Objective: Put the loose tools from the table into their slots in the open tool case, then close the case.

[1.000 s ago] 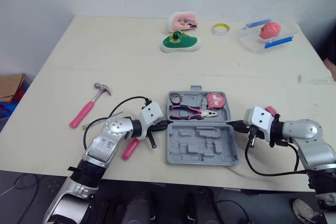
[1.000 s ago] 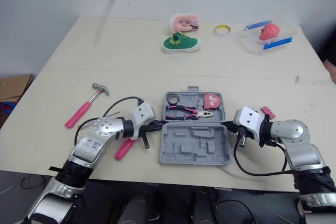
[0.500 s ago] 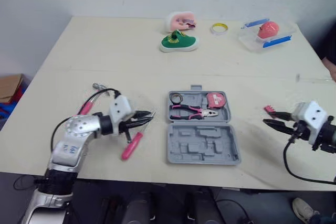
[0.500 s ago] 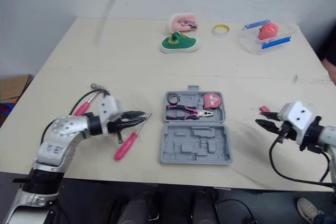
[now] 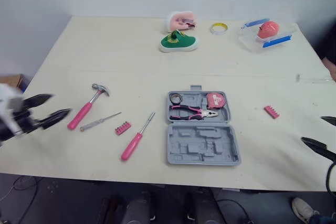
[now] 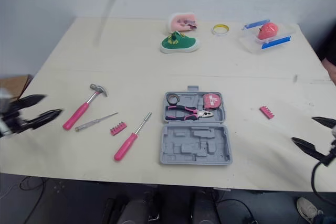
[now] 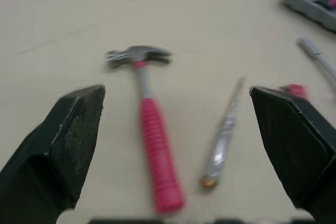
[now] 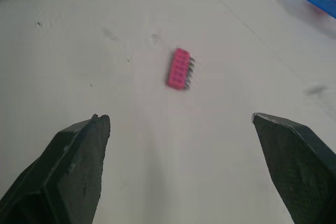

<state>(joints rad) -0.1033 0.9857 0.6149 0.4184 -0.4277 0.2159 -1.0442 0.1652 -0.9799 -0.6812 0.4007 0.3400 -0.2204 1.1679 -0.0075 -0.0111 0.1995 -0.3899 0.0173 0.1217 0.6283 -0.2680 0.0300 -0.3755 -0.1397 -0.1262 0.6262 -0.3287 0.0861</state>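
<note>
Nothing grabbed yet, left gripper (image 5: 59, 104) and right gripper (image 6: 303, 129) wide open; hammer (image 5: 84, 109) at case's (image 5: 202, 148) 9 o'clock probably next.

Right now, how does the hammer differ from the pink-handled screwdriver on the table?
The hammer has a metal claw head set across its shaft; the screwdriver ends in a plain straight shaft. The hammer lies farther to the left of the tool case; the screwdriver lies nearer it. Both have pink handles and lie loose on the table.
</note>
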